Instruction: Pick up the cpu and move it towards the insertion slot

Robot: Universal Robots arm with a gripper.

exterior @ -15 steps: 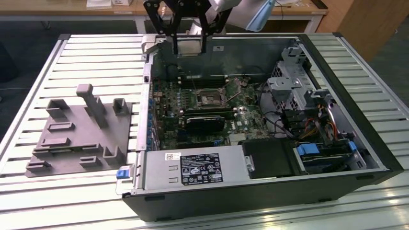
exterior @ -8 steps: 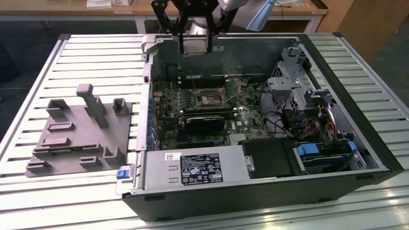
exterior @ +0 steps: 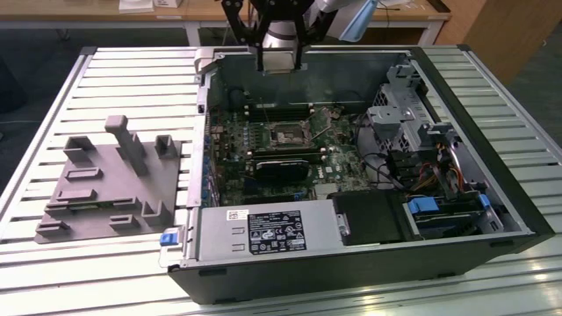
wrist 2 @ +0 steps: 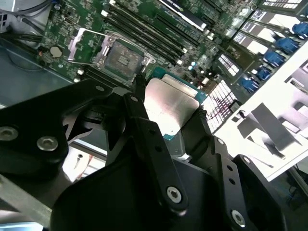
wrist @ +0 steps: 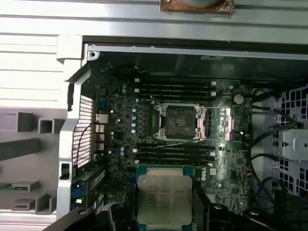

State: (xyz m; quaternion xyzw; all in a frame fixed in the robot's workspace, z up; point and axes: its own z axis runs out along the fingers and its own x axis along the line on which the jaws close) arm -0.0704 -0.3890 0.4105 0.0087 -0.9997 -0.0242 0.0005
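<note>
The gripper (wrist 2: 168, 108) is clamped on the cpu (wrist 2: 171, 103), one black finger (wrist 2: 144, 120) on each of two opposite edges, silver top facing the camera. Beyond the fingertips lies the green board (wrist 2: 72, 29), with the slot (wrist 2: 118, 57) just past the chip, its metal frame swung open. Memory slots (wrist 2: 144, 29) run beside it.

Worktop (exterior: 131, 72), pale slatted metal, ridges running across, open computer case (exterior: 369, 263) lying on its side toward the exterior view's right, grey plastic block fixture (exterior: 110, 187) with upright posts just beside it, on the exterior view's left
</note>
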